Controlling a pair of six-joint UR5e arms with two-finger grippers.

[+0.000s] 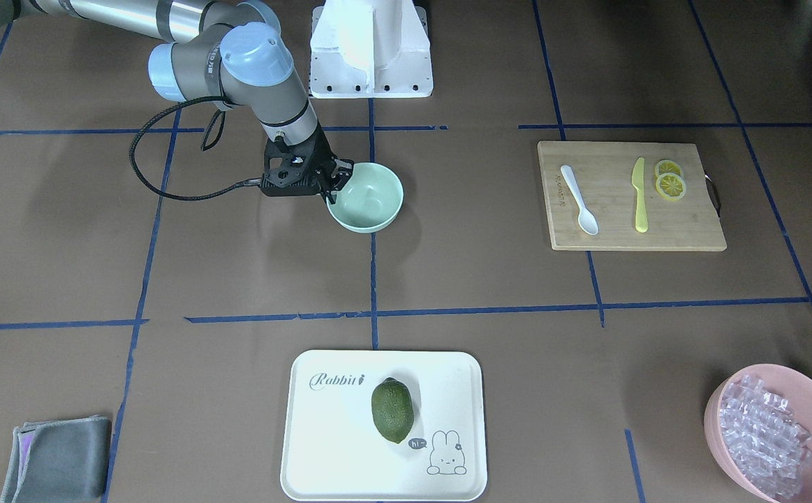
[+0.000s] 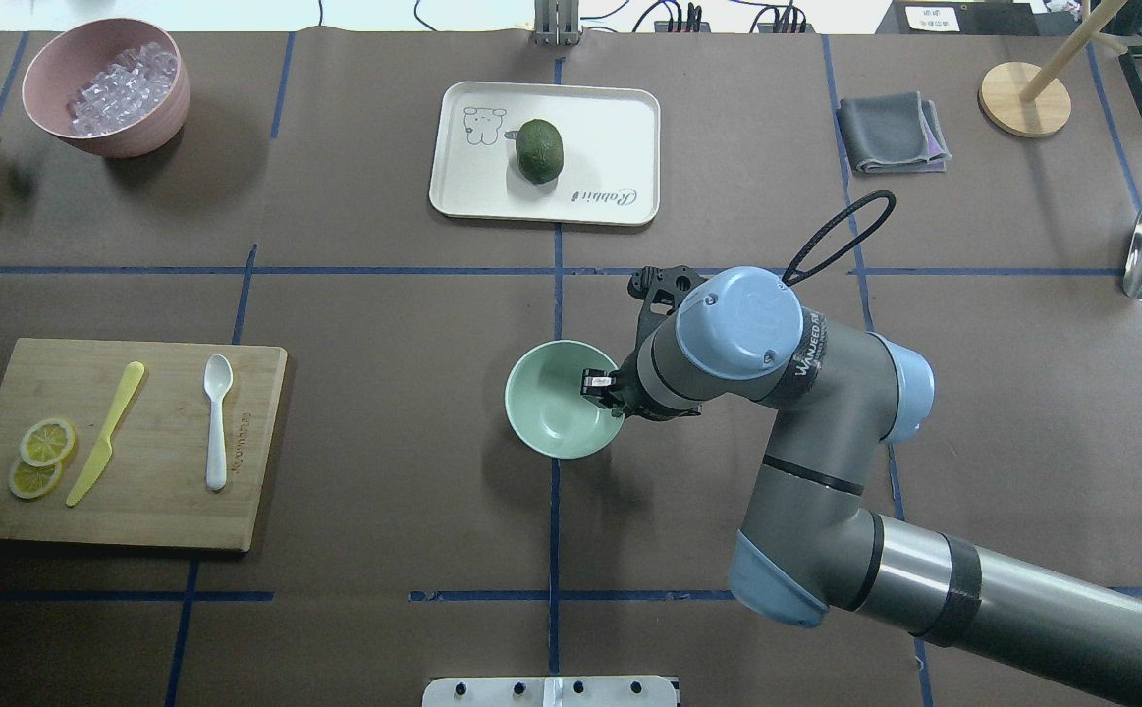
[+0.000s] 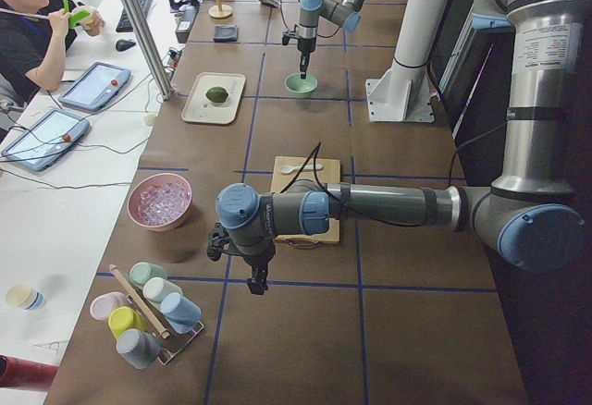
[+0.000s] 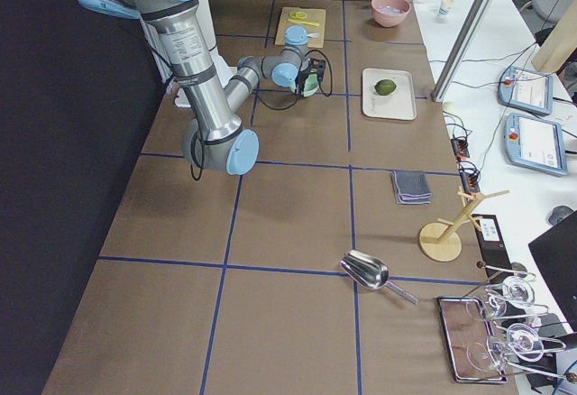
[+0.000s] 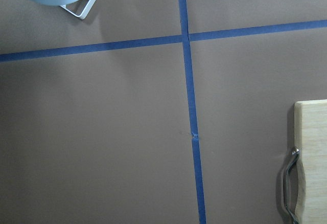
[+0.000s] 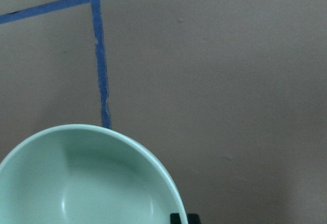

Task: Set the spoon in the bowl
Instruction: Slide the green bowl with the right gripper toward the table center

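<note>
The right jaws straddle the rim of the pale mint-green round bowl (image 1: 375, 200), whether clamped one cannot tell; sliding it level toward the white plastic spoon (image 1: 577, 198) seems wisest.

A robotics lab is stretching out in front of me: the left robot arm (image 3: 370, 206) and the right robot arm (image 2: 826, 422), both grey industrial machines, are reaching over a long table (image 1: 482, 279) covered in brown paper. It is marked into squares with blue tape lines (image 1: 373, 279), and a white bolted pedestal (image 1: 371, 77) is standing at its edge. Alongside, an operator (image 3: 37, 26) is sitting at a white desk (image 3: 55, 202), where tablets (image 3: 92, 86) and trailing cables (image 3: 102, 146) are lying near an aluminium post (image 3: 139, 26).
</note>
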